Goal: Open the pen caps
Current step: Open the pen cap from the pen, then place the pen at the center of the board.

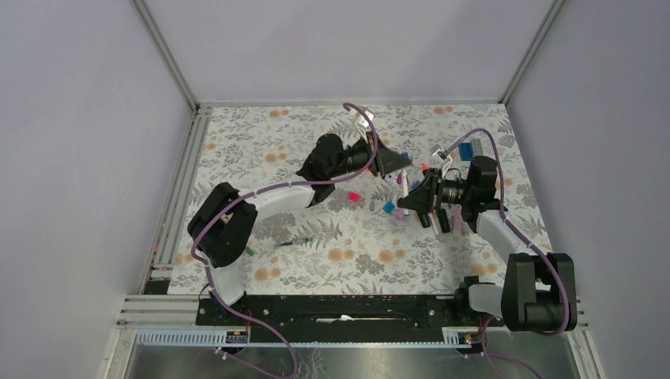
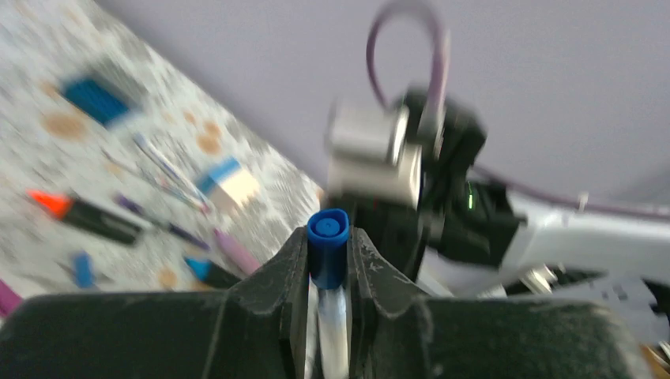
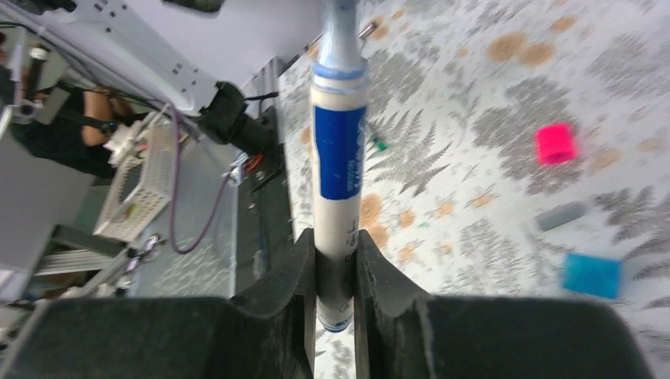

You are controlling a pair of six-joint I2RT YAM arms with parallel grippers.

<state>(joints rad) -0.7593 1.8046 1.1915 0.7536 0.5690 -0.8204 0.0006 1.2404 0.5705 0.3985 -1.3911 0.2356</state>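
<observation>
My left gripper (image 2: 328,237) is shut on a blue pen cap (image 2: 328,246), whose round end pokes out past the fingertips; a white length runs back between the fingers behind it. My right gripper (image 3: 336,245) is shut on the barrel of a white pen with a blue label (image 3: 340,150); its far end leaves the top of that view. In the top view the two grippers (image 1: 400,168) (image 1: 404,204) face each other closely above the cloth, the white pen (image 1: 400,189) between them. Loose pink (image 3: 555,144), blue (image 3: 592,275) and grey (image 3: 559,215) caps lie on the cloth.
On the floral cloth (image 1: 316,253) lie an orange-capped black highlighter (image 2: 79,212), a lilac pen (image 2: 235,250), a blue block (image 2: 95,99), a blue-and-white block (image 2: 229,180) and a green pen (image 1: 292,243). Metal rails (image 1: 178,197) border the left and near edges.
</observation>
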